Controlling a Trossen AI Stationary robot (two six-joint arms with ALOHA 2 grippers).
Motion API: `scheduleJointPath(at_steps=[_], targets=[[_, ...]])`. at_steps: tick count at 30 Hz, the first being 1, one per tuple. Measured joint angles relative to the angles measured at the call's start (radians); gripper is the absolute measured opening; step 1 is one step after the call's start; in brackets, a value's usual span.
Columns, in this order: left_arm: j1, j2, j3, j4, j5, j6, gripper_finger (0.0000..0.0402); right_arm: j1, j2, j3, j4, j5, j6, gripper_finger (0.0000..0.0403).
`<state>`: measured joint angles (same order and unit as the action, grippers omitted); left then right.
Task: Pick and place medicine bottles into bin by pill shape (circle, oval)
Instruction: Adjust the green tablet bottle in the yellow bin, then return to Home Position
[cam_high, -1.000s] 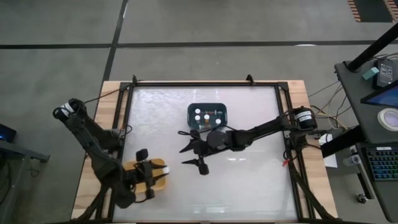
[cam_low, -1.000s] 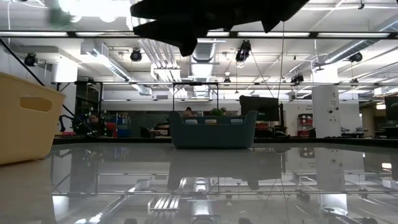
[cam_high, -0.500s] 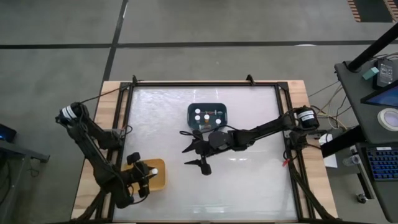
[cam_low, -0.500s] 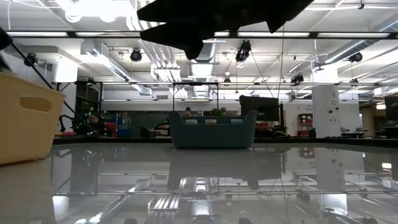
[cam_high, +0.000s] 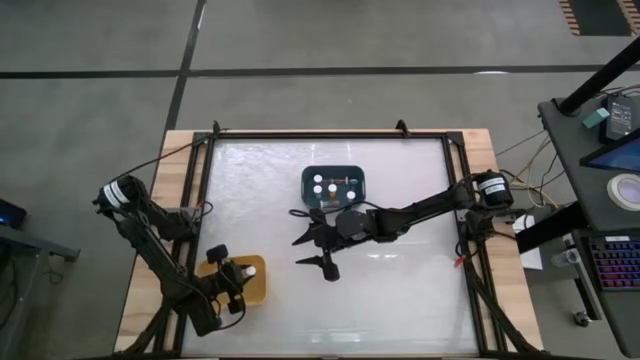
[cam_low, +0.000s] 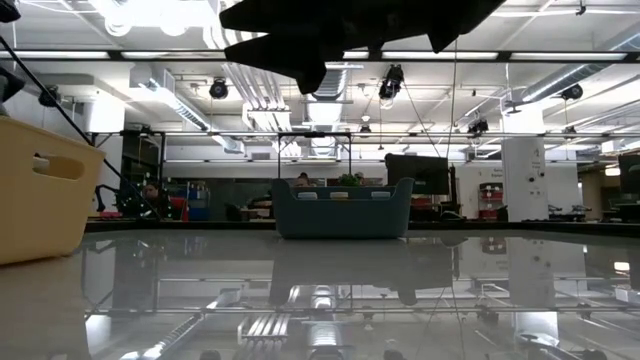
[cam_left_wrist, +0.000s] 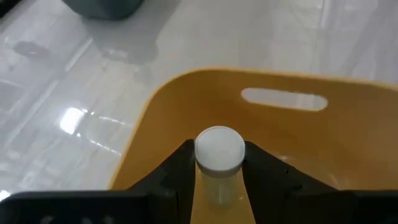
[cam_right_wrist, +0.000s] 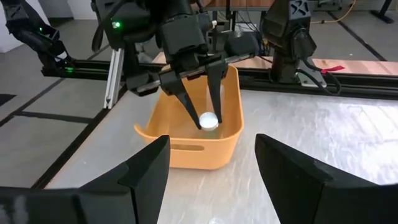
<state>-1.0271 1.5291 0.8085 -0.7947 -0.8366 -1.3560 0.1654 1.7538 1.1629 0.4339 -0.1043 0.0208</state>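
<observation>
Across the pale glossy tabletop (cam_high: 400, 290), the left gripper (cam_high: 232, 283) is hanging over the yellow plastic bin (cam_high: 254, 285) at lower left, clenching a small white-capped medicine bottle (cam_left_wrist: 219, 149); releasing it looks next. The right gripper (cam_high: 312, 249) is waiting mid-frame, fingers spread, below the dark teal bin (cam_high: 334, 186).

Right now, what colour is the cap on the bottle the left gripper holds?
White, on the bottle clamped in the left gripper over the yellow bin; clearest in the left wrist view.
</observation>
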Motion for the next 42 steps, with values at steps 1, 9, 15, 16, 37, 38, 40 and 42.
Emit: scheduleJointPath(at_steps=[1, 9, 15, 16, 37, 38, 40, 42], targets=[[0.0, 0.0, -0.001, 0.002, -0.007, 0.0, 0.0098, 0.0, 0.0, 0.0, 0.002, 0.0, 0.007, 0.0227], [-0.001, 0.0, -0.004, 0.002, -0.015, 0.0, 0.0106, 0.0, 0.0, 0.0, 0.02, 0.001, 0.008, 0.0226], [-0.001, -0.002, -0.005, 0.002, -0.01, 0.001, 0.0151, 0.0, 0.0, 0.0, 0.018, 0.001, 0.019, 0.0226], [-0.001, -0.002, -0.005, 0.002, -0.007, 0.003, 0.0158, 0.0, 0.0, 0.0, 0.017, 0.001, 0.019, 0.0226], [0.159, -0.287, 0.21, 0.148, -0.026, 0.756, 0.0132, 0.055, -0.593, -0.56, 0.025, 0.183, -0.128, 0.0226], [0.199, -0.308, 0.197, 0.246, 0.011, 0.907, 0.0118, 0.055, -0.637, -0.598, 0.028, 0.189, -0.136, 0.0226], [0.284, -0.353, 0.163, 0.426, 0.167, 1.197, 0.0088, 0.05, -0.715, -0.667, 0.062, 0.196, -0.158, 0.0226], [0.387, -0.405, 0.113, 0.575, 0.371, 1.428, 0.0057, 0.038, -0.797, -0.733, 0.085, 0.219, -0.195, 0.0226]])
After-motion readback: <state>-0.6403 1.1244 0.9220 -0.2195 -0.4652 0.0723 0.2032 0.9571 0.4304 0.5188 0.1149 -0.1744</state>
